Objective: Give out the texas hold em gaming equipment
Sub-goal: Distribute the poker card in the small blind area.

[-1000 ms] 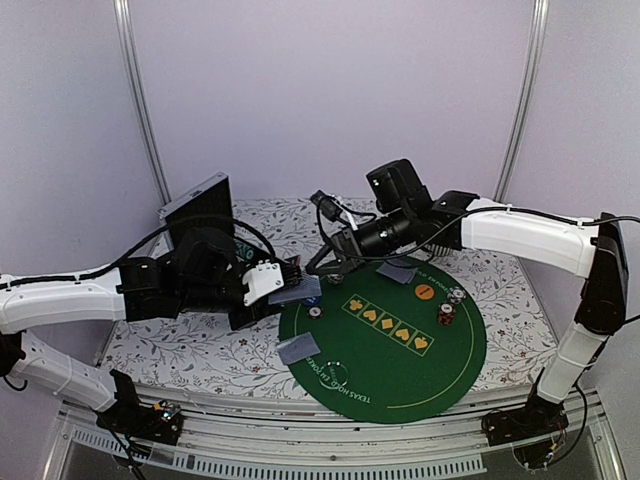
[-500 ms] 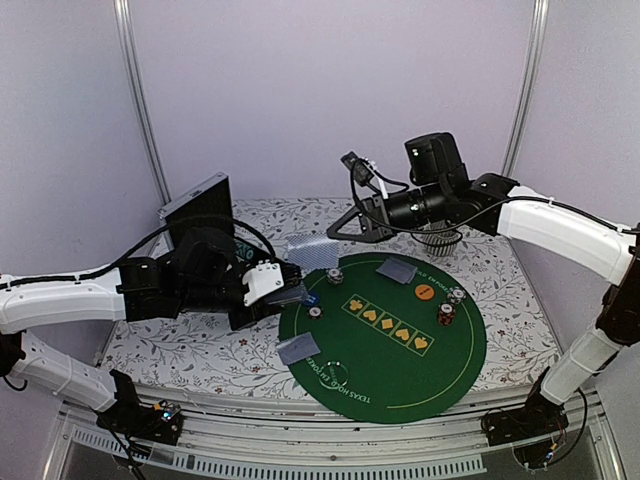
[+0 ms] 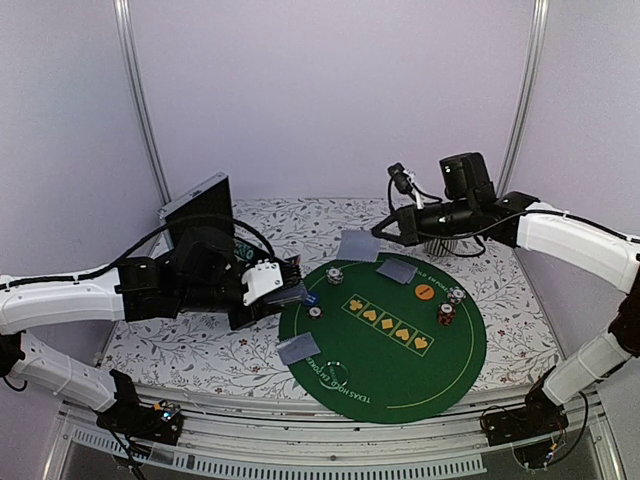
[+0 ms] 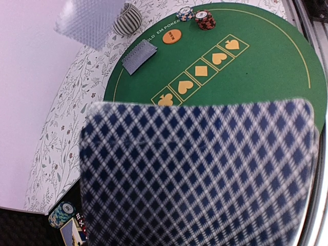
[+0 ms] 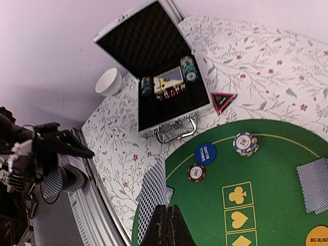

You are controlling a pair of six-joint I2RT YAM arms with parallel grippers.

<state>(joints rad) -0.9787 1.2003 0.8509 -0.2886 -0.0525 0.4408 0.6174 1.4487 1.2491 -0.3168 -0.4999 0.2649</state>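
Counted four small stacks of striped poker chips [image 3: 335, 275] [image 3: 457, 295] [image 3: 445, 315] [image 3: 315, 312] on one round green mat [image 3: 400, 380], plus two more chip stacks [image 5: 188, 68] [image 5: 147, 84] inside one open case [image 5: 143, 46]. Noted two card piles [image 3: 396, 270] [image 3: 298, 348] lying flat, one single card [image 3: 360, 245] held aloft and one deck [image 4: 195, 174] held low. Tallied one orange disc [image 3: 424, 291], one blue disc [image 5: 205, 152], one black red-edged triangle [image 5: 223, 101] and one ribbed cup [image 4: 127, 19]. Found five yellow suit symbols [image 4: 201, 70] printed on the mat.
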